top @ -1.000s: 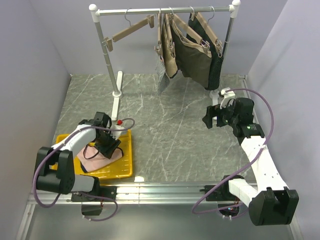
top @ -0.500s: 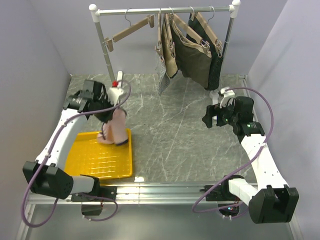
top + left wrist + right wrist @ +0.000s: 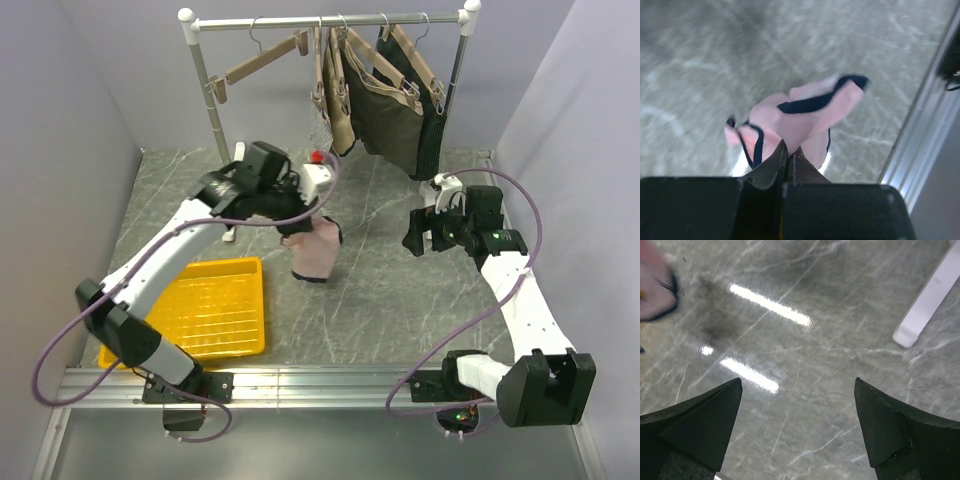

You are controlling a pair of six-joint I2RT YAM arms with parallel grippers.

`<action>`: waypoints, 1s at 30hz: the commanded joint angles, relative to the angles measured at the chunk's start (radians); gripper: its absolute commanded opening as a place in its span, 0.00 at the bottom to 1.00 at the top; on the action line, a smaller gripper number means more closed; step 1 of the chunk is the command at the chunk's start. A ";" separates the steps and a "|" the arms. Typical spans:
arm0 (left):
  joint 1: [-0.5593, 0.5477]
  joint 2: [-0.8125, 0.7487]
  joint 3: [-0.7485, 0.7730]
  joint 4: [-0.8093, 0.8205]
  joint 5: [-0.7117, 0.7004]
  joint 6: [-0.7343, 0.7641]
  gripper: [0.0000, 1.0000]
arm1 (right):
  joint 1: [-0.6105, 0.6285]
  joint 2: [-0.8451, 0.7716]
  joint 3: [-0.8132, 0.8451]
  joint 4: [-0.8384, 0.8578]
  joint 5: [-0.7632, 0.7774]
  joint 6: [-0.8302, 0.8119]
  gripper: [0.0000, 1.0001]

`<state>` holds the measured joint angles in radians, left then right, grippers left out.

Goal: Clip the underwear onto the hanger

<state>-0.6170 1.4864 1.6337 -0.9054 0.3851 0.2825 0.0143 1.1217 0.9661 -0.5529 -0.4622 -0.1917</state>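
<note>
Two arms share a grey marbled worktop (image 3: 385, 300) closed in by walls on the left, back and right, with an aluminium rail (image 3: 330, 375) along its near edge. Most of the middle is bare stone. A yellow tray (image 3: 215, 310) sits at the near left, just beside the rail. A white garment rack (image 3: 330, 20) spans the back.

The hanger (image 3: 262, 62), tan and bare, hangs tilted on the rack's bar near the left post. It is apart from the crowded tan hangers toward the right, which carry dark garments (image 3: 385, 110).

The left arm reaches over the centre of the worktop, past the tray's far edge. The left jaws are pressed fully together on a fold of the underwear (image 3: 312, 255), which droops below them, pink with navy edging. It hangs in front of the rack, lower than the hanger and to its right, well apart from it. Whether its lowest edge touches the stone I cannot tell.

The right jaws stand wide with nothing between them, over bare stone on the right side. Open worktop lies between them and the underwear. In the right wrist view a white bar (image 3: 925, 305) crosses the upper right corner.
</note>
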 commanded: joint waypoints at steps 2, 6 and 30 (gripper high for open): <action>-0.079 0.099 0.067 0.076 0.095 -0.083 0.00 | -0.002 0.019 0.049 -0.093 -0.052 -0.054 1.00; -0.133 0.233 0.068 0.163 0.035 -0.144 0.00 | -0.008 0.020 0.043 -0.122 -0.052 -0.084 0.96; 0.022 0.290 -0.052 0.445 0.208 -0.295 0.79 | 0.189 -0.141 -0.245 -0.092 0.074 -0.668 0.64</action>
<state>-0.6693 1.9400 1.6615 -0.5392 0.4870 -0.0628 0.1364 0.9985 0.7799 -0.7273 -0.4774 -0.7208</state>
